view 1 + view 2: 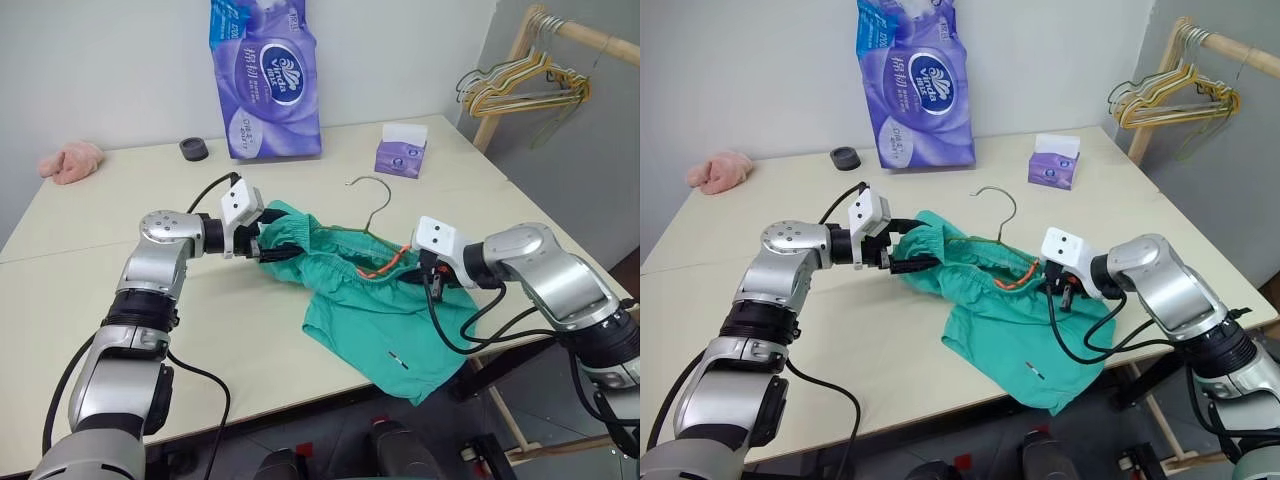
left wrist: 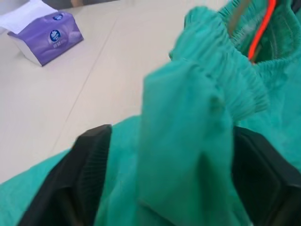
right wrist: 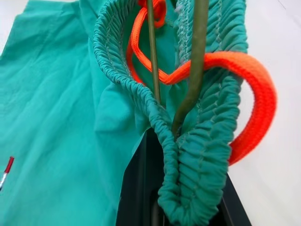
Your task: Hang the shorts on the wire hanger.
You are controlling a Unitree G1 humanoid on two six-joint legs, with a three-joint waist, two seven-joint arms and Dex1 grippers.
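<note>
The shorts [image 1: 385, 310] lie on the pale counter [image 1: 120, 300] near its front edge, between the two arms, one leg drooping over that edge with a small white mark near its hem. Their gathered waistband is lifted at both ends and an orange drawstring [image 3: 244, 94] loops out of it on the right side. The wire hanger [image 1: 372, 205] is threaded into the waistband — its curved hook stands clear above the fabric toward the back of the counter, while its thin olive wire runs inside the gathered elastic, as the right wrist view shows.

The right gripper [image 1: 432, 275] is clenched on the right end of the waistband, its black fingers [image 3: 141, 188] pinching the bunched elastic with the hanger's wire and the drawstring just above them. The left gripper [image 1: 272, 245] is at the left end of the waistband; its fingers [image 2: 87, 165] stand spread apart, with a fold of teal fabric lying loose between them — released rather than pinched.

Farther back on the counter stand a tall purple pack of tissue rolls [image 1: 265, 80] and a small purple tissue box [image 1: 400, 155]; a black round object [image 1: 194, 149] sits beside the pack, and a pink cloth lump [image 1: 70, 162] lies by the far left edge. Past the right corner, yellow and pale green hangers [image 1: 525, 88] hang from a wooden rail [image 1: 590, 38].
</note>
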